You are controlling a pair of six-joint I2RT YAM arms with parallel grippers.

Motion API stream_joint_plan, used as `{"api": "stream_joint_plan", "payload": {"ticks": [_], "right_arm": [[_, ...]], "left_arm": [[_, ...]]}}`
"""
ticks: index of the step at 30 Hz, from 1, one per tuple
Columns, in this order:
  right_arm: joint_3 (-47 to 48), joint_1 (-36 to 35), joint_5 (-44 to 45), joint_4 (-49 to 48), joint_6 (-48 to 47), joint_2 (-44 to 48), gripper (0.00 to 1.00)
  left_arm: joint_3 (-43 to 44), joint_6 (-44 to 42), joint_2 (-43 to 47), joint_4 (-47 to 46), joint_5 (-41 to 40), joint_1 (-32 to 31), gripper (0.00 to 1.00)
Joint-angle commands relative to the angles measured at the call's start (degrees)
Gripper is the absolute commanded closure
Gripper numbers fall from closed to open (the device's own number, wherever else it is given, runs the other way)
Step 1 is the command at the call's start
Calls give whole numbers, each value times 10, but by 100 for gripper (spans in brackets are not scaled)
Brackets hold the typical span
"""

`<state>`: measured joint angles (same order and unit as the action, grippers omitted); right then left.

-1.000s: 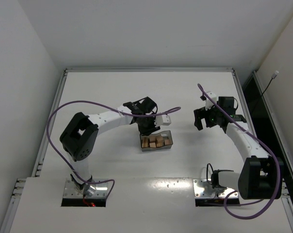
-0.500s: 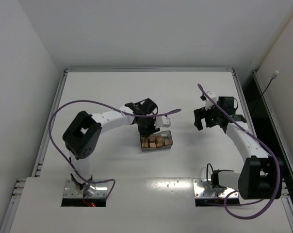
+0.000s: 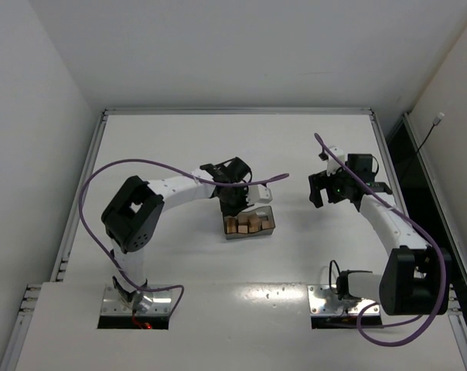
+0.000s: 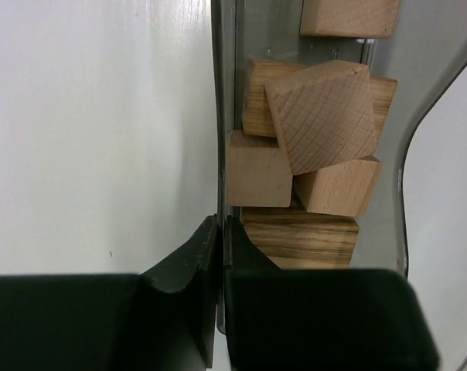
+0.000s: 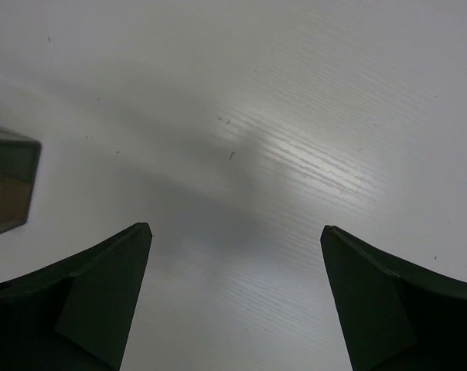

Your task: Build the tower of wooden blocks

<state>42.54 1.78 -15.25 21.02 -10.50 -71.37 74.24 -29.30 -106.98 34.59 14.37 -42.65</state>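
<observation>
Table [image 3: 179, 139]: white
Left gripper [image 4: 220, 232]: pinched tray [image 4: 222, 93] wall beside wood blocks [image 4: 318, 116]
Right gripper [image 5: 235, 229]: spread, 3 o'clock of tray

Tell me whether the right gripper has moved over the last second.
No. The right gripper sits at the same spot beside the table's right rail, open as before.

Bright, even overhead light casts soft shadows on the white table [image 3: 179, 147]. Glare streaks it in the right wrist view. The left fingers [image 4: 179, 286], nearest the lens, seem slightly blurred.
</observation>
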Motion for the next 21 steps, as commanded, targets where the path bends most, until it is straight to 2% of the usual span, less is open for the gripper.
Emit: {"api": "stream_joint_plan", "payload": {"ticks": [1,4,8,9,11,14,15,17,18,21], "right_arm": [[1,2,-12,-23,-2,-2,12],[1,2,-12,-23,-2,-2,12],[1,2,-12,-23,-2,4,12],[1,2,-12,-23,-2,11,12],[-5,2,-12,-29,-2,11,12],[-5,2,-12,-29,-2,11,12],[-5,2,-12,-29,-2,11,12],[-5,2,-12,-29,3,11,12],[-5,2,-12,-29,3,16,12],[-5,2,-12,-29,3,16,12]], "left_arm": [[1,15,20,-17,-2,10,100],[1,39,42,-38,-25,20,100],[-39,176,109,-131,-182,70,100],[-44,184,123,-141,-242,79,100],[-62,206,165,-155,-276,110,100],[-68,212,188,-148,-339,130,100],[-73,212,197,-148,-390,136,100],[-85,196,203,-166,-443,136,100],[-101,184,203,-180,-508,136,100],[-144,156,202,-246,-614,99,100]]}}
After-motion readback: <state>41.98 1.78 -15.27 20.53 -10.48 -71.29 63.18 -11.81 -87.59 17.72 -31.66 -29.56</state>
